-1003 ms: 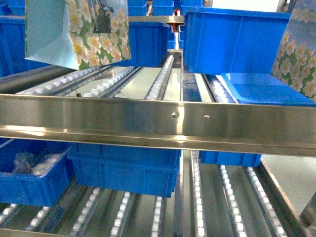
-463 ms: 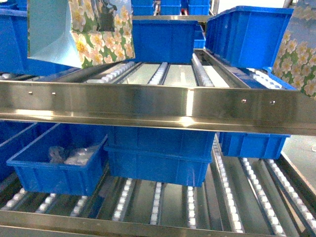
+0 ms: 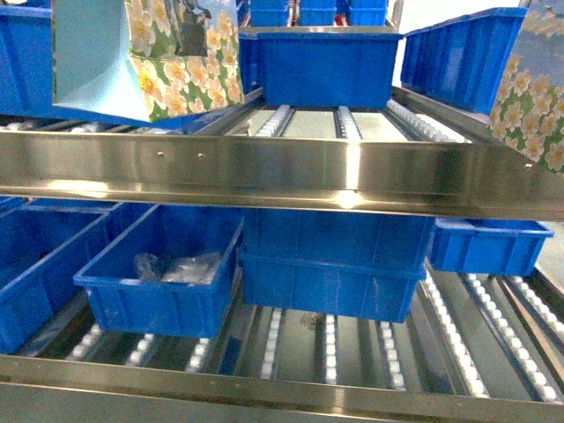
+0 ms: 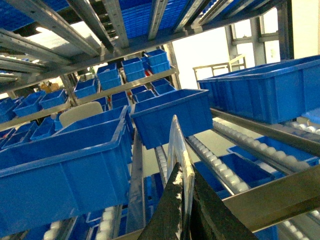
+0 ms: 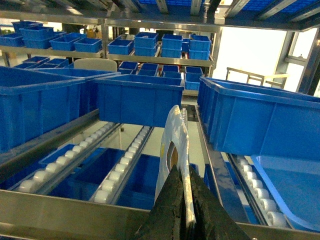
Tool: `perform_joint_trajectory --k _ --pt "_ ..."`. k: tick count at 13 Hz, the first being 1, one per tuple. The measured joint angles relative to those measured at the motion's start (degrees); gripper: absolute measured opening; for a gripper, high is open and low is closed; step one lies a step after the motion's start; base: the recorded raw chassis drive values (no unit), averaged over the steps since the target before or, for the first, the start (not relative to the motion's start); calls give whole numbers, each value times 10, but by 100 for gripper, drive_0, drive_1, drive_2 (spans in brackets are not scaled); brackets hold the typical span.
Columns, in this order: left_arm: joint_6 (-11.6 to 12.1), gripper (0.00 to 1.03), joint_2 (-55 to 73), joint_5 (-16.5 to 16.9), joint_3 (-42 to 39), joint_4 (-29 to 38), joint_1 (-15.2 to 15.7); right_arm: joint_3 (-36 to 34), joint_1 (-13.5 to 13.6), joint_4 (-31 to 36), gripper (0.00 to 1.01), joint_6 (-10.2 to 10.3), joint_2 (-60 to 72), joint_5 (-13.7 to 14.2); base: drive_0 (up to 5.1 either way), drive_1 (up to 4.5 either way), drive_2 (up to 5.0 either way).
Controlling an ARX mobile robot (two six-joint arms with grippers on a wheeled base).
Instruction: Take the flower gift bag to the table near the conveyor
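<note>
The view of the conveyor (image 3: 339,123) is swinging sideways compared with a second ago: the blue bins (image 3: 326,66) are sliding across behind the steel rail (image 3: 282,172), so the base is probably turning. The left gripper (image 4: 182,200) is shut with no flower gift bag (image 3: 145,57) in its fingers; the right gripper (image 5: 181,200) is likewise shut and empty. The table is not in sight yet, so delivery seems some way off.
</note>
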Motion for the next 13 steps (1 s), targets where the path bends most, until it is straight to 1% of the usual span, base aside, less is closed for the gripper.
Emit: perform_joint_trajectory --k 13 --pt "0 2 0 0 0 0 0 0 0 -1 2 0 0 0 -482 133 350"
